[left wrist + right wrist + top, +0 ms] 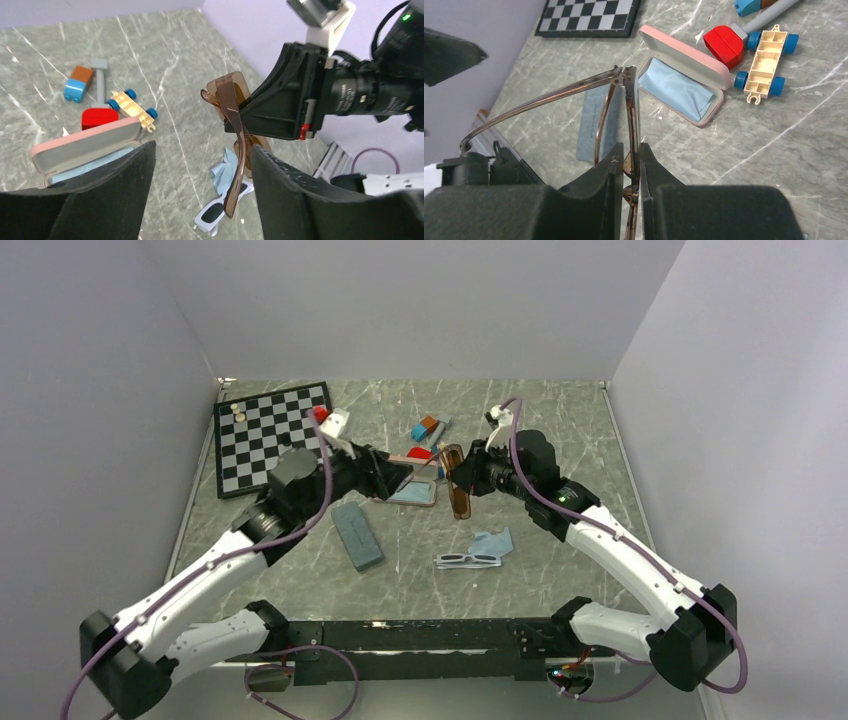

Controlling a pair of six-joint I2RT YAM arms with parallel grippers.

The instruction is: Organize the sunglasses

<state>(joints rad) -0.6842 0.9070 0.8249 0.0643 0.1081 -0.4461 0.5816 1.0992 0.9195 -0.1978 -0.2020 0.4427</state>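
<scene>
My right gripper [629, 156] is shut on the front of the reddish-brown sunglasses [631, 107] and holds them above the table. One of their arms [539, 100] is swung out to the left. In the top view these sunglasses [458, 488] hang between the right gripper [470, 480] and the left gripper [395, 475]. My left gripper [202, 167] is open, and an arm of the brown sunglasses [235, 150] hangs close to its right finger [290, 200]. The white-grey sunglasses [468, 560] lie folded on the table beside a blue cloth [492, 542].
An open pink case [412, 492] with a blue cloth [674, 87] inside lies under the grippers. A slate-blue case [357, 535] lies to the near left. A chessboard [270, 435] sits at the back left. A red block [724, 42] and a toy car [766, 62] lie behind the pink case.
</scene>
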